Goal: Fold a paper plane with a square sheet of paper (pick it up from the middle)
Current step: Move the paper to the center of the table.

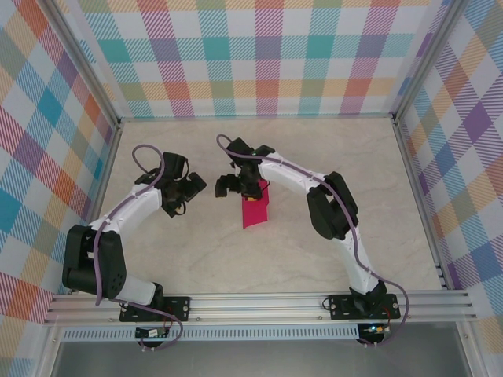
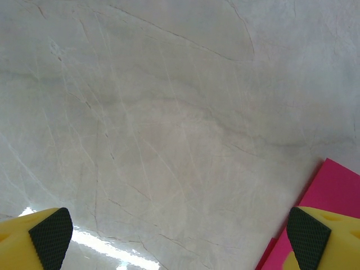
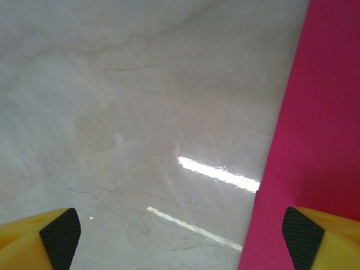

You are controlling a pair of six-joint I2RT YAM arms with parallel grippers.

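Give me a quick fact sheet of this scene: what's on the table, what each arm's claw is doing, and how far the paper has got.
Surface: pale marble-look table
Surroundings: checked walls on three sides
Object: pink paper, lying near the table's middle
Paper state: looks folded into a narrow strip, not yet a pointed plane
Left gripper: open, holding nothing, over bare table, with the paper at its right side
Right gripper: open, holding nothing, with the paper's long edge beside one finger

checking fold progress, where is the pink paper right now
The pink paper lies near the table's centre in the top view, just right of the right gripper; it runs along the right wrist view's right edge.
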